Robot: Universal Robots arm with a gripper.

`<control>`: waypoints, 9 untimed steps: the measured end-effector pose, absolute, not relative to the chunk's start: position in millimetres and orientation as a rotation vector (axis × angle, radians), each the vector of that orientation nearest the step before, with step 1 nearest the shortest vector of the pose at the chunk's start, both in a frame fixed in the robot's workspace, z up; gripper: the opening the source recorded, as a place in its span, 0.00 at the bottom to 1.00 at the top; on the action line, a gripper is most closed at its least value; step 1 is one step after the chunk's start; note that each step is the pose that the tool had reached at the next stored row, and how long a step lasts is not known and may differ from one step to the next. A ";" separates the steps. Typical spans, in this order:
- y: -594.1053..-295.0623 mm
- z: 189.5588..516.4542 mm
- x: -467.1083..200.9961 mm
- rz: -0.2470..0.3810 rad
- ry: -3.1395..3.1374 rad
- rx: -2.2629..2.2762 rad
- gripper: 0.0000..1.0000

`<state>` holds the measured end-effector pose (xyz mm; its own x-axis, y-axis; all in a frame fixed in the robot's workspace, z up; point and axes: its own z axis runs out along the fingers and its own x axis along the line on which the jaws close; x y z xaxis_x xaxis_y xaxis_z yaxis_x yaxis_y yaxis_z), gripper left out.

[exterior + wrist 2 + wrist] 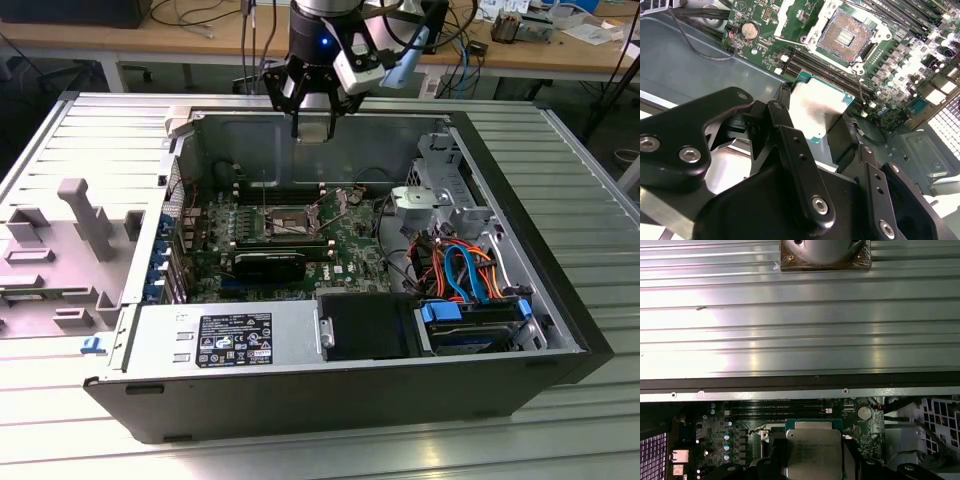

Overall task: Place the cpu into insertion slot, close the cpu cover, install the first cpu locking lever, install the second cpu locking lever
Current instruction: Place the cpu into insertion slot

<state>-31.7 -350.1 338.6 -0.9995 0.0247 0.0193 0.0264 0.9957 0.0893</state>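
Hovering over the open grey metal computer case (250, 150), the black robot gripper (315, 128) grips the small, flat, silver-grey square cpu (817, 107) above the green circuit board (765, 22), apart from the dark-framed square insertion slot (845, 32).

The open black metal computer case (560, 335) lies on the ribbed metal table (300, 455), with the green circuit board (352, 252) on its floor. The square dark-framed insertion slot (287, 222) sits mid-board. Above the case's far wall, the black gripper (314, 132) clasps the flat silver-grey cpu (817, 105). A grey power-supply box (225, 340) sits at the near wall.
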 end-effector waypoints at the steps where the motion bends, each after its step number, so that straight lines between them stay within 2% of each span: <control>1: -350.1 336.8 -31.7 -0.140 -3.120 -0.040 0.54; 9: -350.3 335.2 -31.8 -0.140 -3.120 -0.040 0.54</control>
<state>-31.8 -350.3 335.2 -0.9995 0.0249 0.0193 0.0265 0.9956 0.0893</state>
